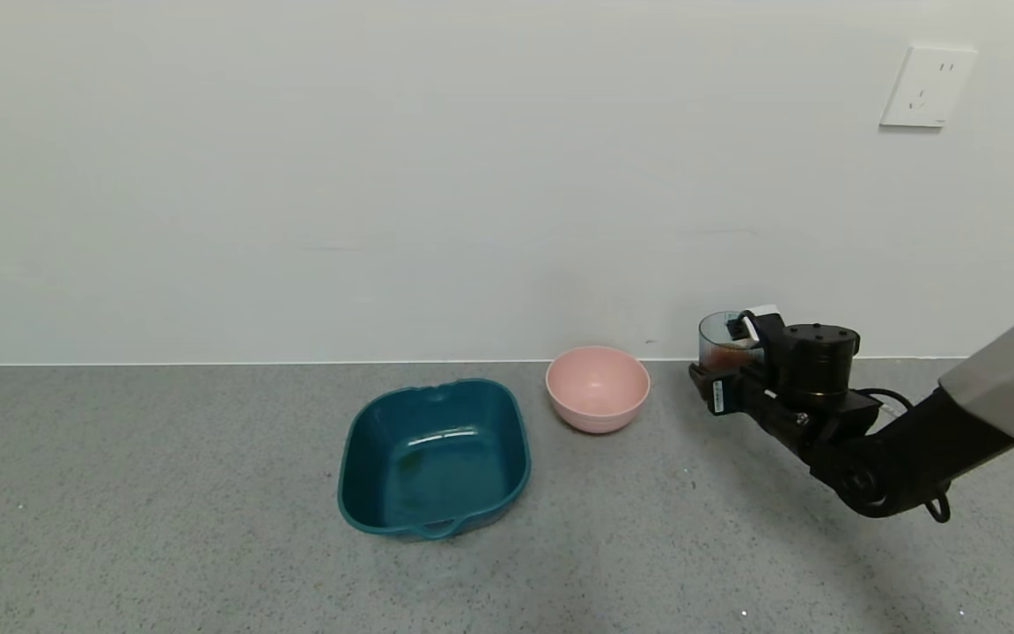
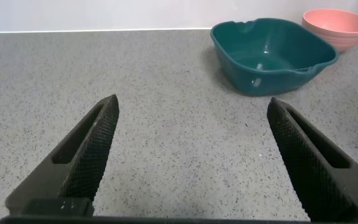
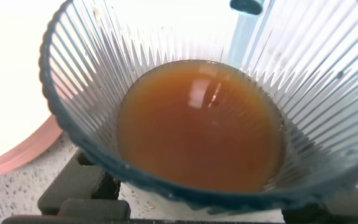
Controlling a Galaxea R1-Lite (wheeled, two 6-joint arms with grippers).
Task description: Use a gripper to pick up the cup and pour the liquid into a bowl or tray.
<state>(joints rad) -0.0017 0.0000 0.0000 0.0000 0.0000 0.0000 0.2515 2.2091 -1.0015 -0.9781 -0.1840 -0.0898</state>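
upright ribbed cup [image 1: 725, 343] holds red-orange liquid [image 3: 201, 124].

The cup [image 1: 723, 339] is translucent blue-grey with fine vertical ribs fanning down its wall, and the liquid [image 3: 199, 123] in it is opaque orange-brown with a pale glint. At nine o'clock from it the bowl [image 1: 598, 388] is plain pale pink; further toward eight o'clock the tray [image 1: 433, 455] is dark teal. The tabletop [image 1: 164, 493] is speckled grey. The left gripper [image 2: 191, 165] fingers [image 2: 95, 146] are matt black with a cross-hatched texture. The wall [image 1: 384, 176] is off-white.
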